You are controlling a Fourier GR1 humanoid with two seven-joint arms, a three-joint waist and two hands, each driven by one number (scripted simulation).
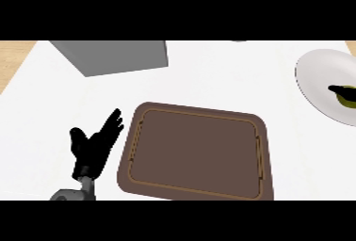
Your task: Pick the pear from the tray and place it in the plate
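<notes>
Pear (344, 95) on plate (316, 75) at right edge, left hand (96, 141) open beside tray (195, 150).

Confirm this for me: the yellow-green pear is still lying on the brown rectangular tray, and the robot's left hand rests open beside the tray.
Not quite. The head view shows the yellow-green pear lying on the white round plate at the right edge, not on the brown rectangular tray. The left hand does rest open beside the tray.

tray (195, 153): matt brown, smooth | plate (316, 80): smooth white | counter (222, 80): matt white
</notes>
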